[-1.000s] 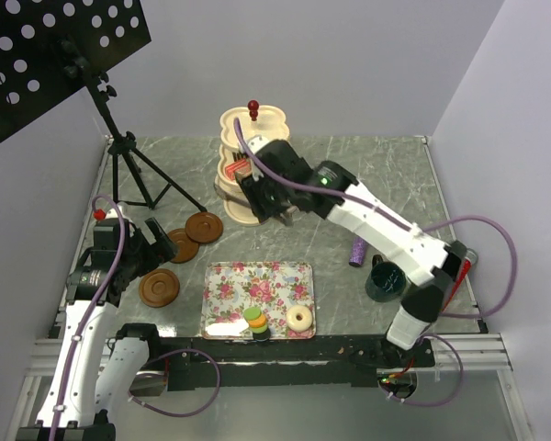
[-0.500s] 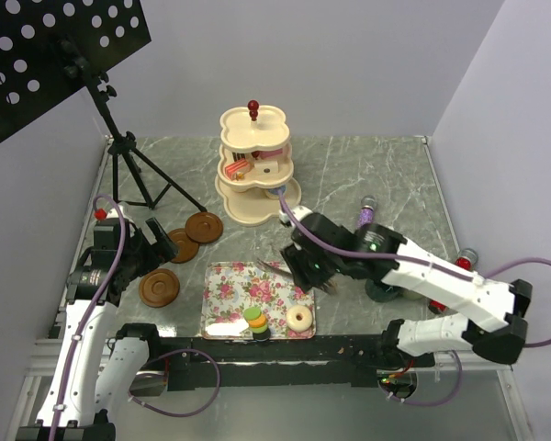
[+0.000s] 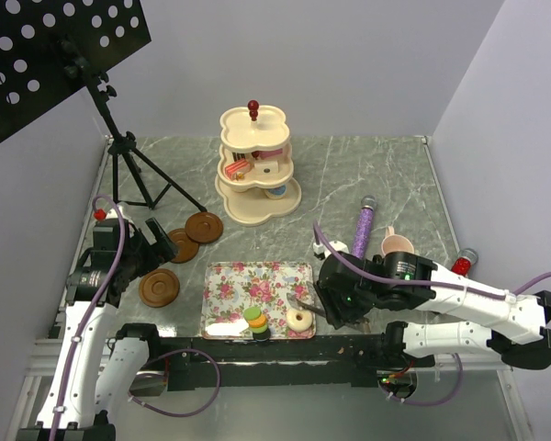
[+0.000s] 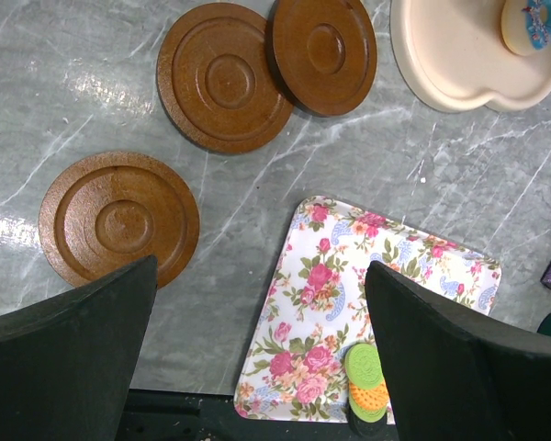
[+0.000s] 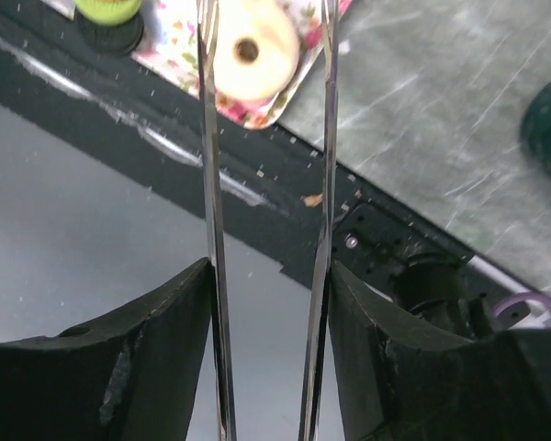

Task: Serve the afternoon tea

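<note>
My right gripper (image 3: 335,308) is shut on metal tongs (image 5: 211,184), whose two blades point at a cream doughnut (image 5: 255,53) on the floral tray's (image 3: 257,285) near right corner. A stack of green and orange macarons (image 3: 255,322) lies beside the doughnut. The cream three-tier stand (image 3: 254,170) at the back holds a cake slice (image 3: 241,166) and a blue-iced doughnut (image 4: 533,23). My left gripper (image 4: 262,276) hangs open above three brown saucers (image 4: 119,219) left of the tray. A pink mug (image 3: 397,244) stands to the right; a dark teal mug (image 5: 546,119) shows only partly.
A purple glittery microphone (image 3: 362,228) lies next to the pink mug. A black music stand (image 3: 64,55) on a tripod fills the back left corner. The tray's near edge sits at the table's black front rail (image 5: 285,220).
My right arm has swung from the three-tier stand down to the near right of the tray, tongs still in its grip, uncovering the pink mug and microphone. The left arm has not moved.
</note>
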Motion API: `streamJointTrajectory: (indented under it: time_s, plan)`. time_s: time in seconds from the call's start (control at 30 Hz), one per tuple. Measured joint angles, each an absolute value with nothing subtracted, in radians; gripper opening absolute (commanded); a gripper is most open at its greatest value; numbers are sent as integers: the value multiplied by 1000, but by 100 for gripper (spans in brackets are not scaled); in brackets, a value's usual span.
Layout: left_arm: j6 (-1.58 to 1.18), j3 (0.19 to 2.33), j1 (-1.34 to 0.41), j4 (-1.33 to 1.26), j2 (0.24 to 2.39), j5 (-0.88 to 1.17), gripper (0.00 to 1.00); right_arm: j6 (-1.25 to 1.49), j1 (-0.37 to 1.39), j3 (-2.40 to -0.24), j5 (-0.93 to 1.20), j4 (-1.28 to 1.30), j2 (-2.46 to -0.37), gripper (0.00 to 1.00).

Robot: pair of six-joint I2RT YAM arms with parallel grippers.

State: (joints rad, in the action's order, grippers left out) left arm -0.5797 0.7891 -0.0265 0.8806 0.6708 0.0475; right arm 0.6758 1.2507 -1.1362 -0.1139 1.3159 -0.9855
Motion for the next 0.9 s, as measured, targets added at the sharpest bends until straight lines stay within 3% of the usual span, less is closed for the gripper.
streamJointTrajectory:
  time_s: [0.9]
  plan:
    - [-579,789,-27,881,663,47,100,796,1420,-1106,-112,1338,-1018,64]
